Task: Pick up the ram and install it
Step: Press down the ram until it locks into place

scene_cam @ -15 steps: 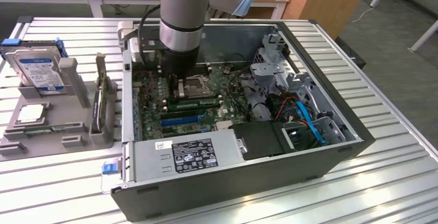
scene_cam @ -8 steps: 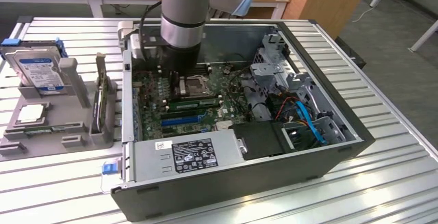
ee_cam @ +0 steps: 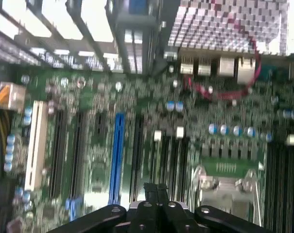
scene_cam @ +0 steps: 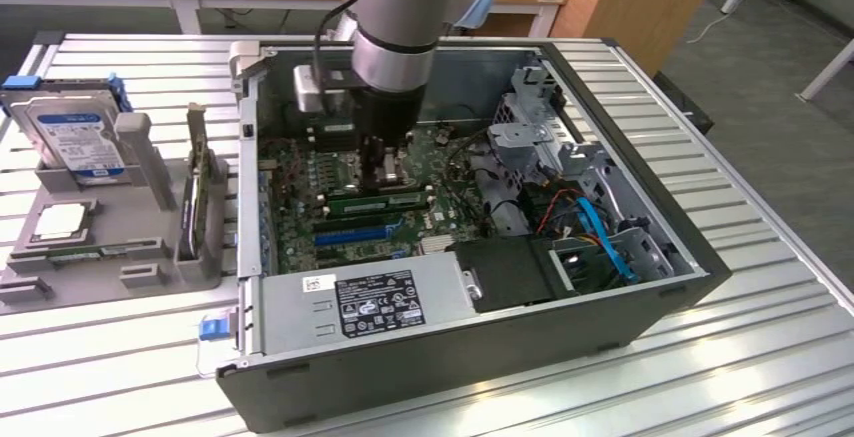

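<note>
You've got even overhead room light in the exterior view, dim case interior; wrist view motion-blurred, glare at 11 o'clock.

The exterior view looks down from high at the near side of the bench, facing the far side, wide enough to take in the whole open computer case, with the parts stand on the exterior view's left. The wrist view sits close inside the case, looking almost straight down onto the motherboard, with the closed pincer at its edge. Both views share the motherboard with its slots and processor socket.
</note>
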Controlling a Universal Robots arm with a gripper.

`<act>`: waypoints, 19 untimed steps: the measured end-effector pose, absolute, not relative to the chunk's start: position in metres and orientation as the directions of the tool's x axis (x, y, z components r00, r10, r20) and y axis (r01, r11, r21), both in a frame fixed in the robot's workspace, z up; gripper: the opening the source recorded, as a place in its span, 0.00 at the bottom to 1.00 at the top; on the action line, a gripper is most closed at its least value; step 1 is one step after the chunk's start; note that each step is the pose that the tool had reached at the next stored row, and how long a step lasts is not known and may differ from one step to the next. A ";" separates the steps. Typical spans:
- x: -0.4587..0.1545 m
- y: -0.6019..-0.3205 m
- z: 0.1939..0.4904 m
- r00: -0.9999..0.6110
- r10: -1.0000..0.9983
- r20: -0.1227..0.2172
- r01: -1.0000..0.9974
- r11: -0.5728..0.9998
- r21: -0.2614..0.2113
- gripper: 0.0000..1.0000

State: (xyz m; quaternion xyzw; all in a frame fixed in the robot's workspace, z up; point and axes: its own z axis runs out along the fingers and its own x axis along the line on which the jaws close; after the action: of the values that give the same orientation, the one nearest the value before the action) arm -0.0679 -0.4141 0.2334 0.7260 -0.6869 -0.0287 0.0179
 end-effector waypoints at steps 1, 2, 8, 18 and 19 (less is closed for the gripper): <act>-0.063 -0.414 0.233 0.055 -0.998 -0.017 -0.996 -0.056 0.066 0.11; -0.059 -0.414 0.233 0.055 -0.998 -0.017 -0.996 -0.056 0.066 0.11; -0.036 -0.414 0.240 0.055 -0.998 -0.017 -0.996 -0.056 0.067 0.11; -0.032 -0.414 0.286 0.055 -0.998 -0.017 -0.996 -0.056 0.067 0.11; -0.032 -0.414 0.290 0.055 -0.998 -0.017 -0.996 -0.056 0.067 0.11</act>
State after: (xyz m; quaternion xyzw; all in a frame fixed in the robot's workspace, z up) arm -0.0323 -0.4144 0.2901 0.7260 -0.6869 -0.0294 0.0185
